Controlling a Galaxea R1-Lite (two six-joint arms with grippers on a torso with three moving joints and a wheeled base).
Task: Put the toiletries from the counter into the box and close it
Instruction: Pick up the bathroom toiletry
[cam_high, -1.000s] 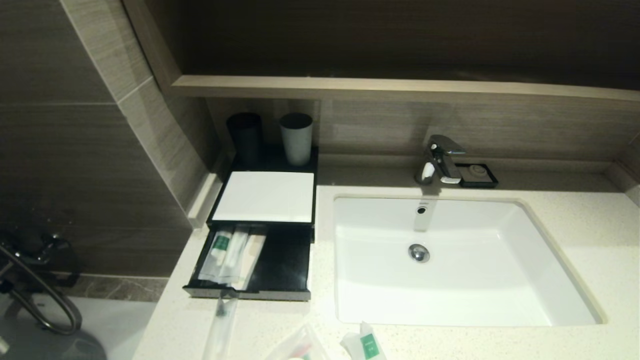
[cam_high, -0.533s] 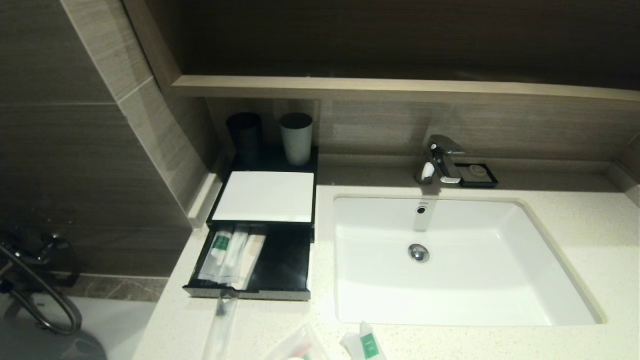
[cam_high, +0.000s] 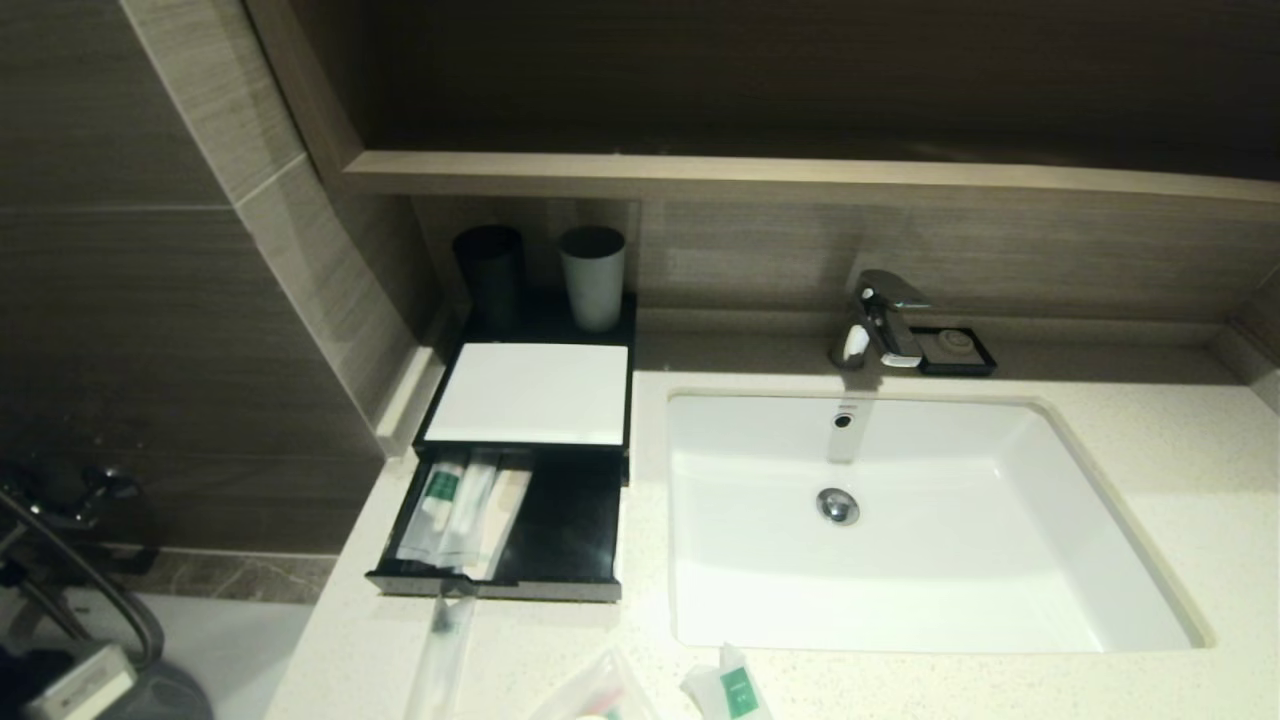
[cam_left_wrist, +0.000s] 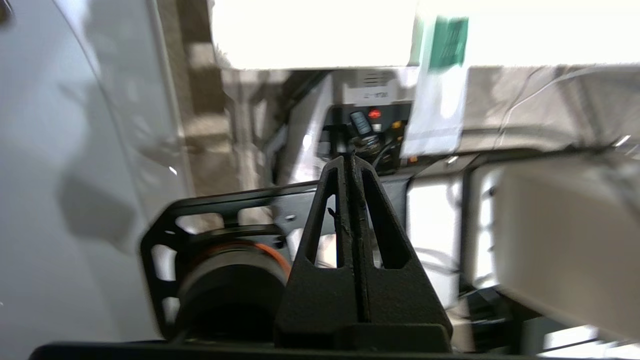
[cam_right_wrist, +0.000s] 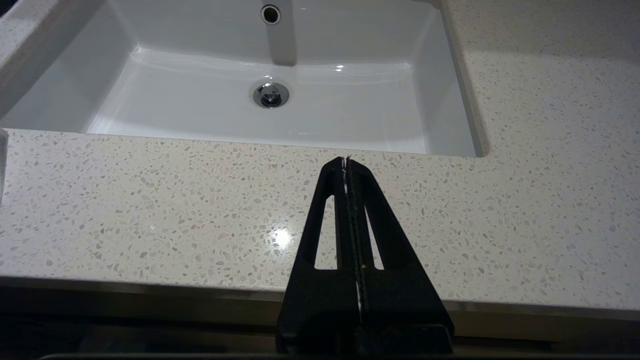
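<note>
The black box with a white top stands at the counter's back left. Its front drawer is pulled out, with three packets lying in its left half. On the counter's front edge lie three toiletries: a long thin sleeve, a clear pouch and a white sachet with a green label. My left gripper is shut on nothing, low beside the counter, with a green-labelled sachet seen beyond it. My right gripper is shut and empty over the counter's front strip.
A white basin fills the counter's middle, with a tap and a small black soap dish behind it. A dark cup and a grey cup stand behind the box. A wooden ledge overhangs the back.
A pale part of my left arm has come into the head view's bottom left corner. The box, the packets and the right arm have not moved.
</note>
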